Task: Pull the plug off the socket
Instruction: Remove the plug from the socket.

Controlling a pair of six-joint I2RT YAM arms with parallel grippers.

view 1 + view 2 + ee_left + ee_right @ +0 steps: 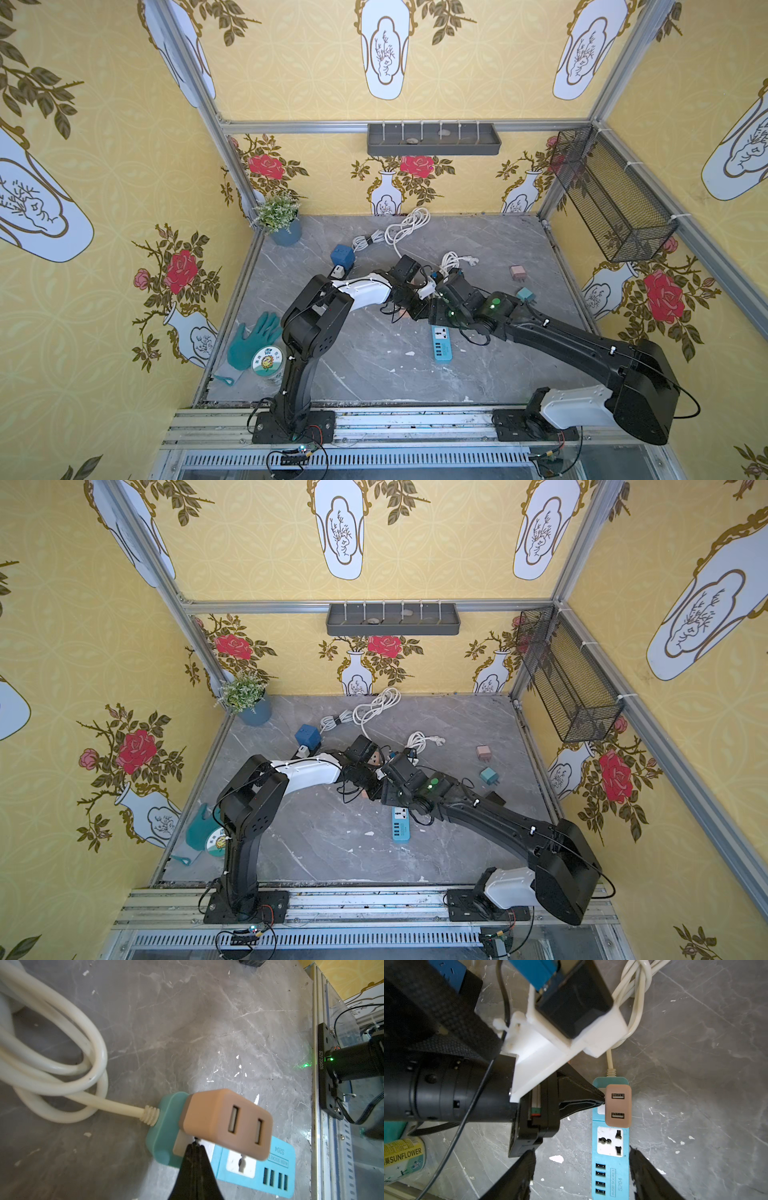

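Note:
A tan two-port USB plug [226, 1124] [618, 1105] sits in the blue socket strip [288, 1169] [610, 1178], at the end where the cream cord [62, 1064] enters. My left gripper [195, 1144] [601, 1099] is shut, its joined tips pressed against the plug's base where it meets the strip's white face. My right gripper [581, 1152] hangs open above the strip's USB end, one finger on each side and clear of it. In both top views the crossed arms hide the plug; only the strip's near end [441, 347] [401, 827] shows.
A green glove [253, 336] and a sunflower can [268, 361] lie front left. A blue cube socket [343, 255], coiled white cords [407, 226] and a potted plant [280, 220] are at the back. Pink [517, 273] and teal [525, 295] chargers lie to the right.

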